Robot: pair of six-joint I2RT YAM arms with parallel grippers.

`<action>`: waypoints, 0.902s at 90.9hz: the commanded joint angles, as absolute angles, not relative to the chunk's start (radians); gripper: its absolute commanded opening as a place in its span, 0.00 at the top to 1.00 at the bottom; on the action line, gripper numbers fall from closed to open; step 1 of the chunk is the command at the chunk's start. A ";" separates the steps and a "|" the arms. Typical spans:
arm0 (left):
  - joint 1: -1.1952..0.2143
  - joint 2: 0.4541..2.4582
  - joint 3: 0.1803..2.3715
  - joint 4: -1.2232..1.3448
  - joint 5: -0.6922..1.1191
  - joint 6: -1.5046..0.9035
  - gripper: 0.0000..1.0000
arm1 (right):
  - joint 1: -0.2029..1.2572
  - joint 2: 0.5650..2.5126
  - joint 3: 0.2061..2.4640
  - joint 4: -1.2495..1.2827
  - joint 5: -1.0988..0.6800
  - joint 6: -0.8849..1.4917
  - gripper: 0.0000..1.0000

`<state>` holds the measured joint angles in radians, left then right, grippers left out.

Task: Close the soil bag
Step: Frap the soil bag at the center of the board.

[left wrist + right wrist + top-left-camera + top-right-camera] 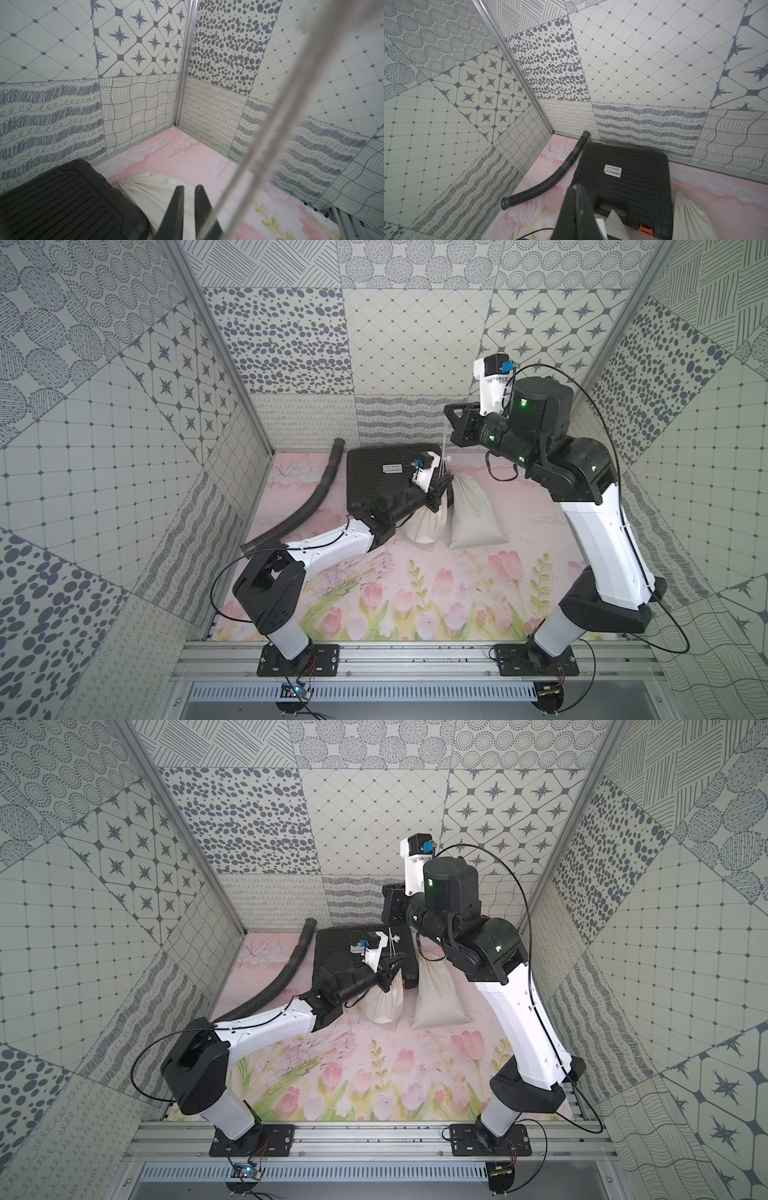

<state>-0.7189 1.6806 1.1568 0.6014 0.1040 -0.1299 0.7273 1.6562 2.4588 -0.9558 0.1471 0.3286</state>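
The soil bag [428,526], a pale cloth sack, lies on the flowered mat against the black case, its neck hidden under my left gripper [445,481]. In the left wrist view that gripper [189,187] stands barely open, with a narrow gap and nothing between its tips. A white drawstring [444,448] rises from the neck to my right gripper [449,423], which is raised above the bag. In the left wrist view the drawstring [270,124] is a blurred pair of strands right beside my fingers. In the right wrist view that gripper [576,187] has its jaws pressed together.
A second cloth bag [473,510], neck gathered, lies right beside the soil bag and fills the space past my left fingers [158,191]. A black tool case [386,477] and a corrugated hose [307,506] lie at the back left. Patterned walls enclose the mat.
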 commanded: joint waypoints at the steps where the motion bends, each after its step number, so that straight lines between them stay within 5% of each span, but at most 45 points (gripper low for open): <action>1: -0.722 1.728 1.121 -0.025 0.060 -0.100 0.86 | 0.705 1.569 2.593 -0.398 0.118 0.324 1.00; 22: -0.722 1.724 1.106 -0.032 0.074 -0.092 0.96 | 0.671 1.543 2.515 -0.398 0.117 0.343 1.00; 38: -0.722 1.622 1.181 -0.067 0.141 -0.095 0.34 | 0.605 1.525 2.361 -0.380 0.118 0.302 1.00; 45: -0.722 1.550 1.197 -0.122 0.194 -0.084 0.19 | 0.556 1.534 2.302 -0.369 0.127 0.289 1.00; 59: -0.719 1.294 1.093 -0.220 0.212 -0.115 0.05 | 0.472 1.569 2.159 -0.365 0.159 0.313 1.00; 82: -0.663 0.962 0.930 -0.387 -0.003 -0.204 0.04 | 0.373 1.586 1.735 -0.315 0.193 0.368 1.00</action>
